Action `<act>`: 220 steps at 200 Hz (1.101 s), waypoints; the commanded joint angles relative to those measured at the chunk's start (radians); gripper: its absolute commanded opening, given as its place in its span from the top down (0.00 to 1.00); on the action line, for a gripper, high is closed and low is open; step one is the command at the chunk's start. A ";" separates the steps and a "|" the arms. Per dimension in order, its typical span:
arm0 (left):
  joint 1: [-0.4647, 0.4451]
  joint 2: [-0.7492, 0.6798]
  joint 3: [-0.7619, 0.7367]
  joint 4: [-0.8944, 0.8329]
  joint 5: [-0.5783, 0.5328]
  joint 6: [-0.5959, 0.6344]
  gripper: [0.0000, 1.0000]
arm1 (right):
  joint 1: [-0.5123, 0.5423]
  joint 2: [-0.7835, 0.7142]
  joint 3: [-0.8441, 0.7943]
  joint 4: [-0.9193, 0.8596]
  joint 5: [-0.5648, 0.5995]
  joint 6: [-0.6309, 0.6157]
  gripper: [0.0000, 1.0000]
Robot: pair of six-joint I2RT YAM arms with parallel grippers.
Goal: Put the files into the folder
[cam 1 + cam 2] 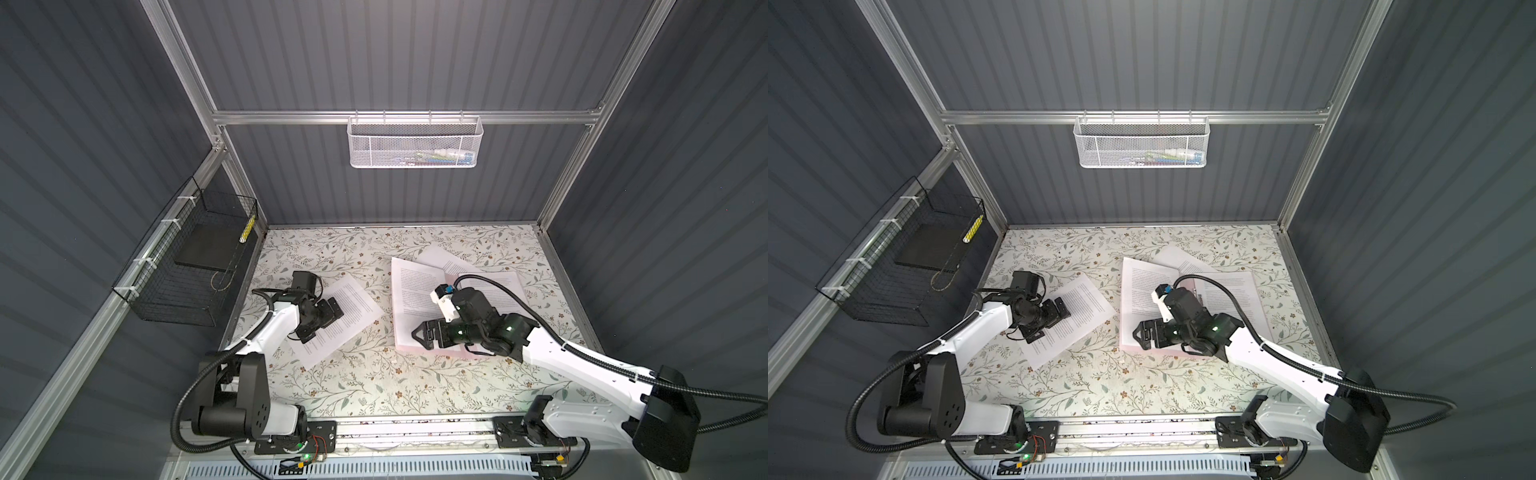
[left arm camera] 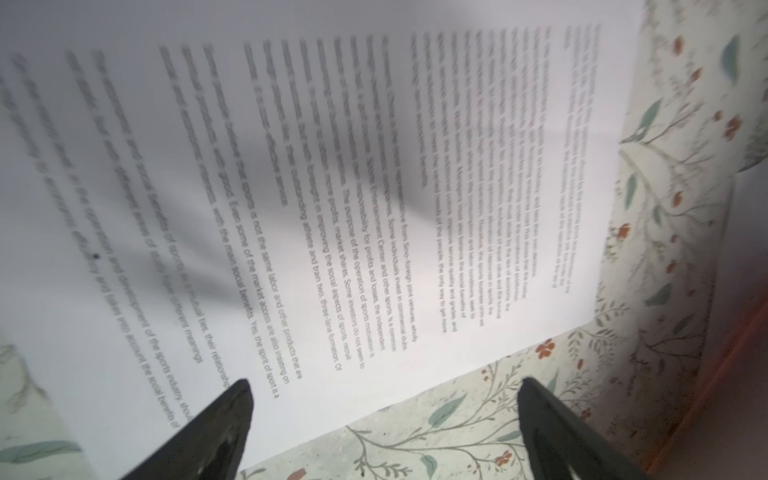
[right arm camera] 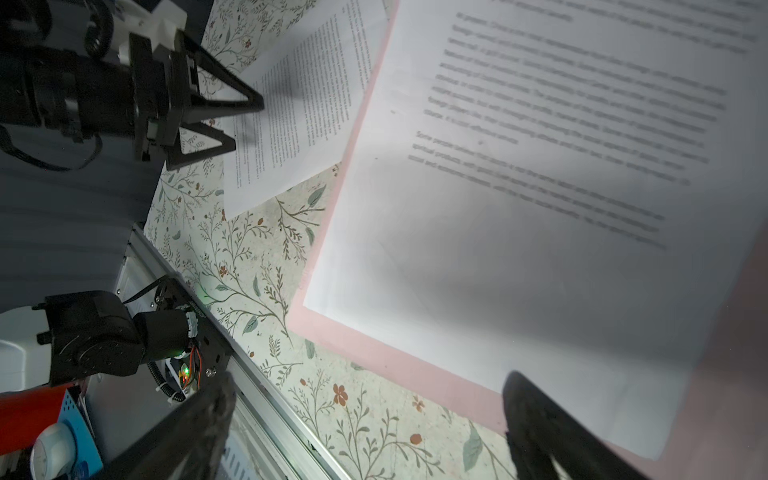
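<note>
Plainly, both spread: left fingers (image 2: 216,436) straddle a loose file (image 2: 332,166) edge, right fingers (image 3: 540,424) the folder (image 3: 374,353) corner.

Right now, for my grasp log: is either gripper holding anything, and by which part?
Nothing is held: left gripper open over a loose sheet, right gripper open by the folder.

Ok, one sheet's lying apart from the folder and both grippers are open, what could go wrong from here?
1. The loose sheet lies flat on the table; the open left gripper may slide or crumple it rather than pinch it.
2. The sheets on the folder lie skewed, a far sheet poking out at the back; closing could crease it.
3. The right gripper, over the folder's near edge, could nudge that stack.
</note>
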 commanded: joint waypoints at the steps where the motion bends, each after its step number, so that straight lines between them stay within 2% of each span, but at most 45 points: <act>1: 0.022 0.035 0.066 -0.041 -0.008 0.037 0.00 | 0.064 0.085 0.110 0.011 0.050 -0.008 0.01; 38: 0.056 0.152 0.087 0.042 0.062 0.040 0.00 | 0.128 0.306 0.328 -0.045 0.081 -0.013 0.01; 77: 0.123 0.232 0.088 0.085 0.086 0.027 0.00 | 0.146 0.507 0.574 -0.154 0.090 -0.013 0.01; 106: 0.176 0.236 0.034 0.118 0.092 -0.016 0.00 | 0.147 0.651 0.753 -0.244 0.120 0.000 0.01; 161: 0.383 0.244 -0.108 0.181 0.200 -0.073 0.00 | 0.147 0.848 0.954 -0.310 0.109 0.038 0.01; 169: 0.419 0.234 -0.132 0.186 0.200 -0.076 0.00 | 0.147 0.875 0.980 -0.315 0.110 0.041 0.01; 183: 0.469 0.210 -0.167 0.195 0.263 -0.075 0.00 | 0.145 0.925 1.032 -0.329 0.137 0.062 0.01; 220: 0.534 0.150 -0.202 0.133 0.256 -0.025 0.00 | 0.121 1.074 1.192 -0.360 0.149 0.112 0.01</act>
